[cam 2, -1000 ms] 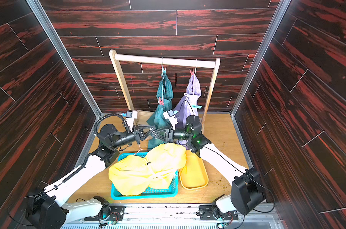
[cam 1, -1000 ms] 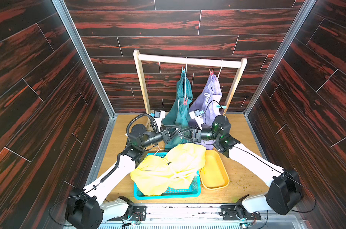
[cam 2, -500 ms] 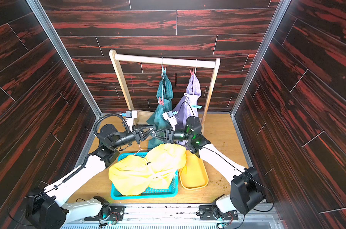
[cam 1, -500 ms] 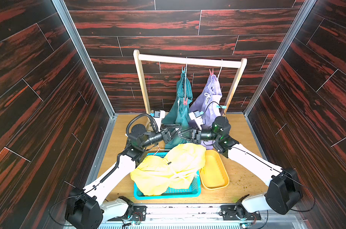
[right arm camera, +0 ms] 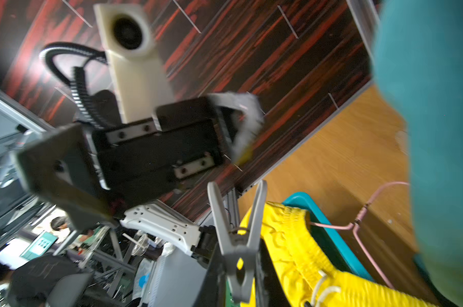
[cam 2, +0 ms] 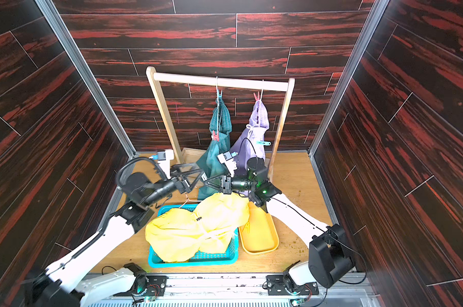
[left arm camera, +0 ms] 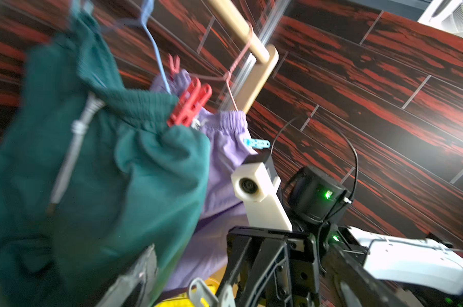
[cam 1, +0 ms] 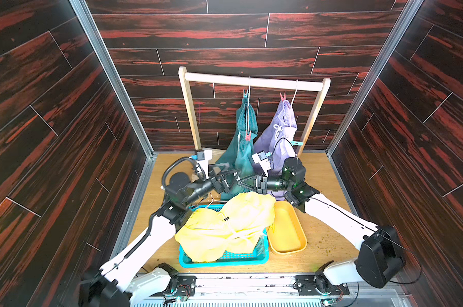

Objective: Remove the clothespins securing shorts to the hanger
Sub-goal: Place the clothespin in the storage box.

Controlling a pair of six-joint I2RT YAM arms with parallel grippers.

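In front of the rack [cam 1: 251, 81], the left gripper [cam 1: 231, 170] is held with jaws wide apart and empty. Teal shorts [cam 1: 245, 154] are hung from the rack by a blue pin [cam 1: 245, 93] and a red pin [cam 1: 247, 136]. Below the rack, the jaws of the right gripper [cam 1: 239, 183] are clamped on a grey pin [right arm camera: 237, 239]. Lavender shorts [cam 1: 283, 133] are hung at the rack's right end.

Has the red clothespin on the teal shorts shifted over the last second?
No. The red clothespin sits at the same height against the wooden rack as before, clipped on the teal shorts.
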